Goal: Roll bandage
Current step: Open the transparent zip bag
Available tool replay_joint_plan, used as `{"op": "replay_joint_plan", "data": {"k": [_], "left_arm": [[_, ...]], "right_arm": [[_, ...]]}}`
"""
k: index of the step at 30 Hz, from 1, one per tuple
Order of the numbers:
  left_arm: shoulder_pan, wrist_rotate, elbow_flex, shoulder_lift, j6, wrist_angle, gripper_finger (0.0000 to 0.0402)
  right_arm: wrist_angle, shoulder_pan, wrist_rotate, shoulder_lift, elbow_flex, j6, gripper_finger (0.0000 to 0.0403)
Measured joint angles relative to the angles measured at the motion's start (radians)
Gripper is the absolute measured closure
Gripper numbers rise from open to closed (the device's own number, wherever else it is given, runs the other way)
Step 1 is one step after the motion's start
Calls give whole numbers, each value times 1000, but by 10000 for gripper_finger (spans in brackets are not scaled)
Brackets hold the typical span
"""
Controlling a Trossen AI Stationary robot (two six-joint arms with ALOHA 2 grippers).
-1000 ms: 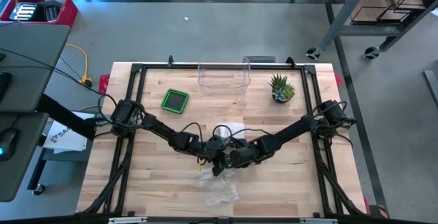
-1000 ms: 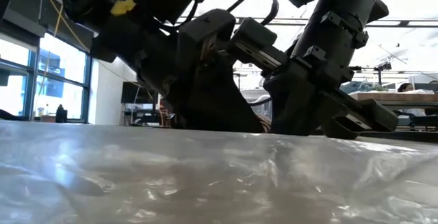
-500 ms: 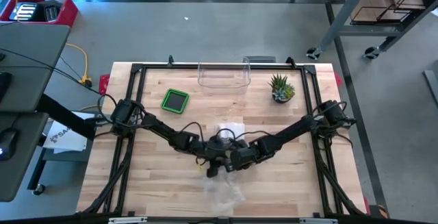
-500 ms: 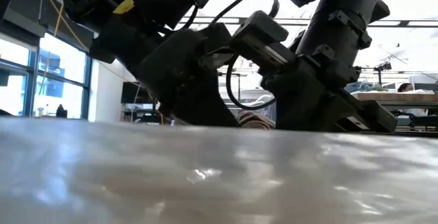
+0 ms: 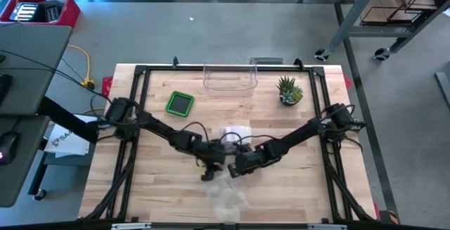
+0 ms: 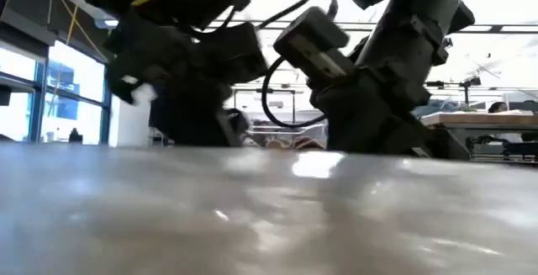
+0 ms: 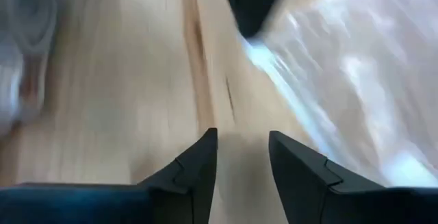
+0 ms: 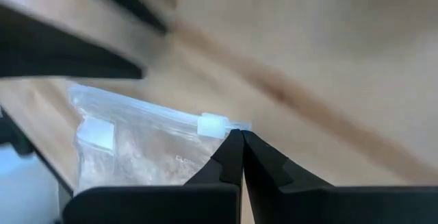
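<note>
Both grippers met at the bag, mid-table.
Right gripper (image 8: 241, 136) pinched the bag (image 8: 144, 145) by its zipper edge; left gripper (image 7: 243, 157) stood apart, empty.

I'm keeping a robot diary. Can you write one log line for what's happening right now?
left end effector: open, empty, over bare wood | right end effector: shut on clear zip bag edge | table: plant, green box at back
</note>
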Motion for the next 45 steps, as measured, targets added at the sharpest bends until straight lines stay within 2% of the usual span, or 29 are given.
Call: {"op": "replay_joint_plan", "data": {"k": [5, 10, 13, 16, 22, 26, 31, 40, 45], "left_arm": [[13, -4, -121, -157, -26, -58, 282], [40, -15, -278, -291, -240, 149, 284], [48, -22, -314, -302, -372, 299, 284], [33, -53, -288, -249, -384, 359, 284], [12, -96, -156, -94, -419, 263, 284], [12, -97, -104, -32, -434, 256, 284], [12, -113, -92, -20, -431, 241, 284], [2, -88, -91, -81, -359, 105, 285], [-17, -77, -91, -79, -416, 70, 327]], "right_arm": [[10, -25, 33, 0, 0, 23, 403], [36, -54, 49, 0, -1, 26, 403], [59, -63, 55, 2, -2, 26, 403], [66, -68, 66, 2, -2, 26, 403], [75, -75, 63, 2, -2, 16, 403], [80, -75, 62, 2, -2, 9, 403], [82, -75, 57, 2, -2, -7, 403], [88, -75, 55, -7, -1, -82, 403], [91, -75, 51, -16, 0, -99, 403]]}}
